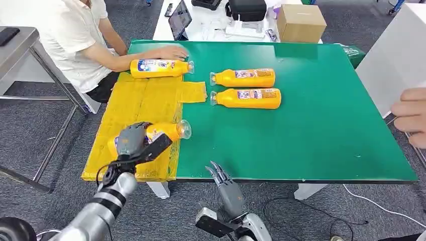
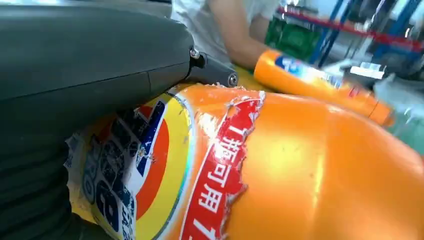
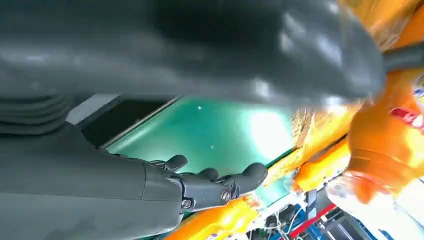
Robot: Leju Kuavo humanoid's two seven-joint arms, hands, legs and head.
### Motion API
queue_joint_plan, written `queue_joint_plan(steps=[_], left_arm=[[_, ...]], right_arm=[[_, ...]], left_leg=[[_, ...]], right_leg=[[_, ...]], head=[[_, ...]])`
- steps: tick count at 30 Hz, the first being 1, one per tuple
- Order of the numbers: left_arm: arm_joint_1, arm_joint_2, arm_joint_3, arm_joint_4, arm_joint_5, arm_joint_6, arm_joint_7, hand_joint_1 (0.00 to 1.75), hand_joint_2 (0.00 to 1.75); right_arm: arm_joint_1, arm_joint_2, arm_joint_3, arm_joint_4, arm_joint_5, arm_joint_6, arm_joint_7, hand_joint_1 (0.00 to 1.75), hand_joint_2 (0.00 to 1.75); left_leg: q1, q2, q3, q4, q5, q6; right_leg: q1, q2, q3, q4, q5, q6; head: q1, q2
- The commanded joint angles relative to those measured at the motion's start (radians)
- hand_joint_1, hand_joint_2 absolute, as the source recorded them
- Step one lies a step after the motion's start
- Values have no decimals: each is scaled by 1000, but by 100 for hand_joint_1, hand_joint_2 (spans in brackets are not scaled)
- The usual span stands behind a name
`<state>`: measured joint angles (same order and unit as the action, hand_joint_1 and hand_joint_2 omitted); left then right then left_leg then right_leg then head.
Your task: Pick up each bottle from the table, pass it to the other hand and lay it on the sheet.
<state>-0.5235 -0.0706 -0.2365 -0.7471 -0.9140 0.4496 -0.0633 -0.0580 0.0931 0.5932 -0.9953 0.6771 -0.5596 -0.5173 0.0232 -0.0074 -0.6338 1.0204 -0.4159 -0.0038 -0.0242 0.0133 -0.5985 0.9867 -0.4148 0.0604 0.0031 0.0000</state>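
My left hand (image 1: 133, 142) grips an orange bottle (image 1: 168, 131) with a clear cap, low over the near end of the yellow sheet (image 1: 143, 103). In the left wrist view the bottle (image 2: 300, 170) lies right under my thumb (image 2: 100, 55), its label torn. My right hand (image 1: 221, 176) hangs open at the table's front edge, fingers spread, holding nothing. The right wrist view has its fingers (image 3: 215, 182) before the green table. Two more orange bottles (image 1: 245, 78) (image 1: 248, 98) lie side by side on the green table (image 1: 311, 130). Another bottle (image 1: 158, 68) lies at the sheet's far end.
A seated person's hand (image 1: 173, 51) rests by the far bottle on the sheet. Another person's hand (image 1: 412, 115) shows at the right edge beside a white board. A cardboard box (image 1: 300, 22), a tablet and bags stand on a white table behind.
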Motion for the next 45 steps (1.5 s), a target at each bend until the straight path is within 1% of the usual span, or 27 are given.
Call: queue_joint_plan(steps=[1, 5, 12, 14, 16, 17, 18, 19, 20, 21, 22, 24, 25, 26, 33, 36, 45], left_arm=[[-189, 21, -7, 355, -35, -135, 38, 175, 175], [-189, 21, -7, 355, -35, -135, 38, 175, 175], [-186, 19, -7, 355, -37, -132, 40, 175, 175], [-186, 19, -7, 355, -37, -132, 40, 175, 175], [-203, 16, 0, 376, -25, -204, 40, 175, 175], [-211, 17, -7, 382, -35, -218, 48, 175, 175], [-218, 17, -16, 388, -45, -231, 54, 79, 175], [-228, 22, -46, 401, -78, -259, 58, 54, 175], [-233, 22, -50, 407, -80, -277, 58, 72, 175], [-236, 21, -37, 410, -64, -310, 53, 42, 175], [-237, 22, -37, 412, -61, -339, 44, 35, 175], [-236, 22, -32, 410, -46, -390, 24, 7, 175], [-233, 22, -25, 409, -32, -419, 9, 2, 175], [-228, 22, -23, 408, -27, -424, 4, 0, 175], [-214, 37, -59, 427, -31, -507, -20, 0, 175], [-209, 36, -64, 420, -27, -505, -26, 0, 175], [-187, 31, -63, 396, -5, -486, -42, 0, 175]], right_arm=[[-41, 19, -26, 79, -14, 23, -22, 0, 0], [-41, 19, -26, 79, -14, 23, -22, 0, 0], [-39, 17, -25, 77, -14, 23, -23, 0, 0], [-39, 17, -25, 77, -14, 23, -23, 0, 0], [-38, 21, -28, 78, -26, 28, -31, 0, 0], [-38, 22, -28, 81, -30, 32, -33, 0, 0], [-38, 23, -27, 84, -31, 31, -34, 0, 0], [-38, 24, -27, 90, -36, 34, -37, 0, 0], [-37, 23, -26, 91, -38, 34, -38, 0, 0], [-36, 22, -27, 95, -45, 31, -41, 0, 0], [-36, 22, -28, 100, -50, 30, -45, 0, 0], [-38, 22, -31, 111, -63, 23, -54, 0, 0], [-39, 22, -31, 118, -69, 22, -59, 0, 0], [-39, 22, -32, 122, -71, 19, -61, 0, 0], [-67, 30, -36, 188, -86, -6, -91, 0, 0], [-71, 30, -46, 198, -90, -22, -100, 0, 0], [-70, 34, -44, 212, -81, -41, -106, 0, 0]], left_leg=[[0, 0, 3, -1, 0, 1], [0, 2, 7, -2, -1, 2], [0, 1, 5, -1, 0, 1], [0, 2, 8, -2, -1, 2], [0, 2, 7, -1, 0, 1], [0, 1, 6, -1, 0, 1], [0, 1, 7, -1, 0, 1], [0, 1, 7, -1, 0, 1], [0, 0, 7, -1, 0, 1], [0, 1, 8, -2, 0, 1], [0, 1, 8, -1, 0, 1], [0, 2, 9, -2, 0, 1], [0, 2, 9, -2, 0, 1], [0, 3, 11, -3, -1, 2], [-1, 2, 9, -2, -1, 1], [0, 3, 11, -3, -1, 1], [-1, 1, 10, -2, -1, 1]], right_leg=[[1, 0, 3, -1, 0, -2], [1, 1, 6, -2, 0, -3], [0, 0, 5, -1, 0, -1], [1, 1, 7, -2, 0, -3], [0, 1, 7, -1, 0, -2], [0, 1, 6, -1, 0, -2], [1, 0, 7, -1, 0, -3], [1, 1, 6, -1, 0, -2], [0, 0, 6, -1, 0, -2], [1, 0, 8, -1, 0, -3], [1, 1, 8, -1, 0, -2], [0, 1, 8, -2, 0, -2], [0, 1, 8, -1, 0, -2], [1, 2, 10, -3, 1, -3], [0, 1, 9, -2, 0, -2], [0, 2, 10, -3, 0, -3], [0, 0, 10, -1, 0, -2]], head=[[1, 0], [0, 0], [0, 0], [0, 0], [0, 0], [0, 0], [0, 0], [0, 0], [0, 0], [0, 0], [0, 0], [0, 0], [0, 0], [0, 0], [0, 0], [0, 0], [0, 0]])
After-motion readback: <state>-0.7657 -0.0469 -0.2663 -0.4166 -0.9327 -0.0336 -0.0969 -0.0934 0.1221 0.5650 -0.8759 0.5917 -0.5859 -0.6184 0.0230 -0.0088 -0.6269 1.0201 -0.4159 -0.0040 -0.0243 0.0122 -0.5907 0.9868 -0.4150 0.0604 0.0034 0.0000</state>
